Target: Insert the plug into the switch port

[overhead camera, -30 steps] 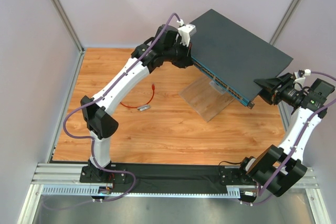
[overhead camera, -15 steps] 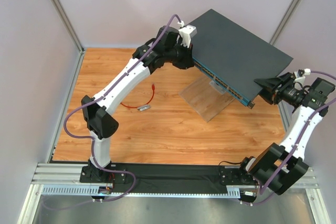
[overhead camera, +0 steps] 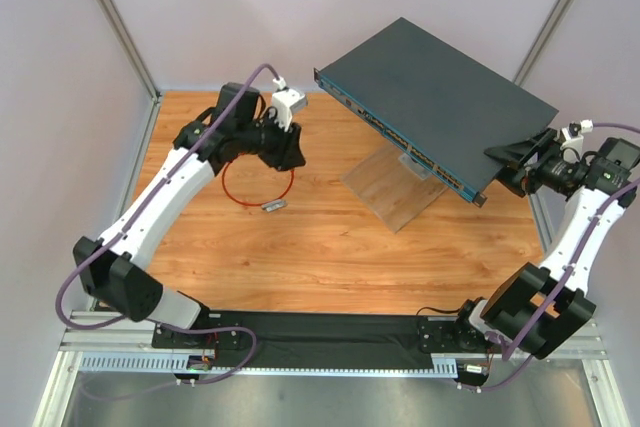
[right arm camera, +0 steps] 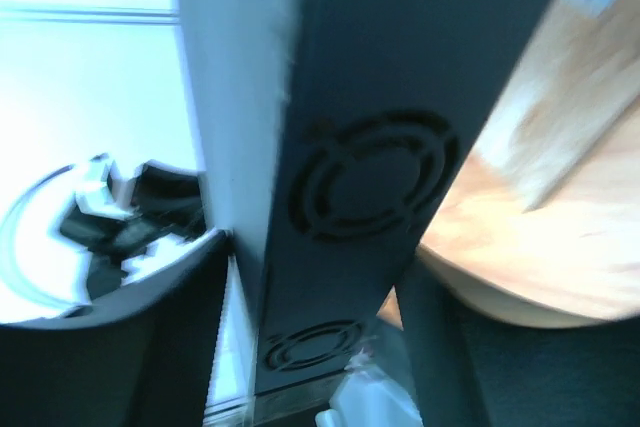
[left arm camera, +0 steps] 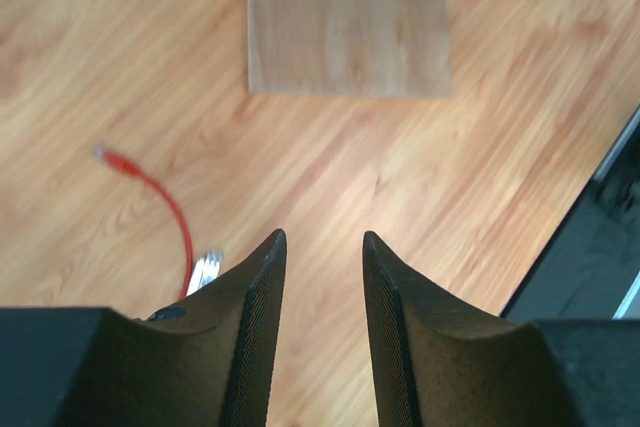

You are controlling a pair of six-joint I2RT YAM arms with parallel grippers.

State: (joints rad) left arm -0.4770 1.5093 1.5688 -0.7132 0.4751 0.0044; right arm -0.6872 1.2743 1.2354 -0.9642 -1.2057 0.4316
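The plug [left arm camera: 118, 161], a small red-booted tip on a thin red cable [overhead camera: 240, 199], lies on the wood floor. My left gripper [left arm camera: 320, 237] hovers over the floor just right of the cable, open and empty; from above, the left gripper [overhead camera: 285, 147] hides the plug. The switch [overhead camera: 440, 87] is a flat dark box propped up at an angle. Its row of ports [overhead camera: 400, 137] faces the front left. My right gripper [overhead camera: 512, 162] has opened around the switch's right side. The switch's vented side [right arm camera: 370, 177] sits between the fingers [right arm camera: 150, 337], in a blurred picture.
A small grey metal stub [left arm camera: 205, 269] lies by the cable's near end. A light wooden block [left arm camera: 347, 22] lies flat on the floor, under the raised switch. Grey walls close in the left, right and back; a black rail [overhead camera: 330, 332] carries both arm bases.
My left arm has swung from the switch's front left corner back left and down over the cable, and its jaws have opened. The right gripper has shifted only slightly at the switch's side.
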